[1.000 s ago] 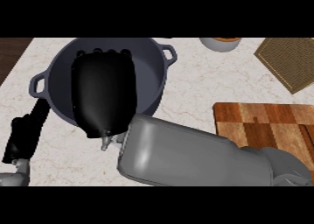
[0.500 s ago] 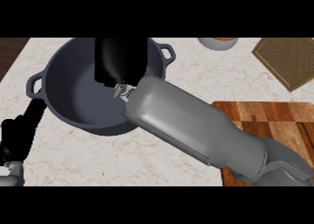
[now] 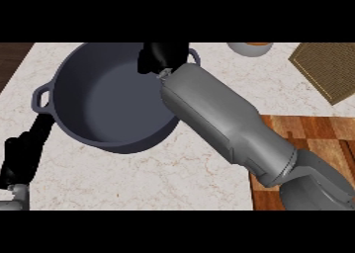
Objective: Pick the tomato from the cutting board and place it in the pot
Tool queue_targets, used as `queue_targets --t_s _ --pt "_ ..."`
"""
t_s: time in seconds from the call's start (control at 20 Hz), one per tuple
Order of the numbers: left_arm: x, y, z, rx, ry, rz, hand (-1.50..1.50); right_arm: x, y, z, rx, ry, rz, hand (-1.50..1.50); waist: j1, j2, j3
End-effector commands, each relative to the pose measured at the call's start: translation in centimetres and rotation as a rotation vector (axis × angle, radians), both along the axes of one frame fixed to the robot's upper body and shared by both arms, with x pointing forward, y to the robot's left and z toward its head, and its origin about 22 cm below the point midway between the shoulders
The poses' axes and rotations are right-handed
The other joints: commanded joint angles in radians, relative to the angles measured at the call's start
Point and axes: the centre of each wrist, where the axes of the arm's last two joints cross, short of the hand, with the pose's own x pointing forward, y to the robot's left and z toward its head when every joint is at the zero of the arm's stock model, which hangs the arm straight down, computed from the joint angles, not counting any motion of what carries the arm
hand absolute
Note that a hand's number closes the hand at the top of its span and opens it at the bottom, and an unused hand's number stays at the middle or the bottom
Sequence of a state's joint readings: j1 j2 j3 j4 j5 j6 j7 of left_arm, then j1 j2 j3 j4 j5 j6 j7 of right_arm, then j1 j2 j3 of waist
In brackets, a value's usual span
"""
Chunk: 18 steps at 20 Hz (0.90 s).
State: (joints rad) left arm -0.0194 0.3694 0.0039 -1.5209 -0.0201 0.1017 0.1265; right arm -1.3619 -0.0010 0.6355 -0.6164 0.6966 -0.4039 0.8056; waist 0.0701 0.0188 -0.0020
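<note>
A single view looks steeply down from the robot's head onto the pale marble surface point(image 3: 172, 173), set close above it. The pot point(image 3: 107, 99) fills the upper left, the cutting board point(image 3: 319, 133) runs off the right edge, and the forearms enter from the lower edge.

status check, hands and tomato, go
Right hand at the pot's far rim, grip hidden. Left hand resting open at lower left. Tomato not visible, pot interior bare. Right forearm crosses the cutting board.
</note>
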Motion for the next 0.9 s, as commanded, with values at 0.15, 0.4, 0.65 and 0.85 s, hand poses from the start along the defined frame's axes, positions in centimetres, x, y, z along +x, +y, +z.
queue_targets --t_s 0.15,0.4,0.65,0.85 --pt "0.4 0.2 0.1 0.001 0.006 -0.022 0.0 2.0 -2.5 -2.1 0.175 0.093 -0.021 -1.5 0.011 0.005 0.001" --pt "1.0 -1.4 0.0 -0.002 -0.018 -0.036 0.0 2.7 -4.0 -3.7 0.273 0.101 0.013 -1.5 0.031 0.014 0.001" --pt "1.6 -1.2 0.9 0.006 -0.014 -0.025 0.0 2.9 -3.4 -2.1 0.32 0.045 0.071 -1.5 0.023 0.006 0.001" --pt "1.8 -0.8 1.4 0.012 -0.021 -0.031 0.0 2.3 -3.2 -0.9 0.566 -0.184 0.104 -1.5 0.029 0.009 0.003"
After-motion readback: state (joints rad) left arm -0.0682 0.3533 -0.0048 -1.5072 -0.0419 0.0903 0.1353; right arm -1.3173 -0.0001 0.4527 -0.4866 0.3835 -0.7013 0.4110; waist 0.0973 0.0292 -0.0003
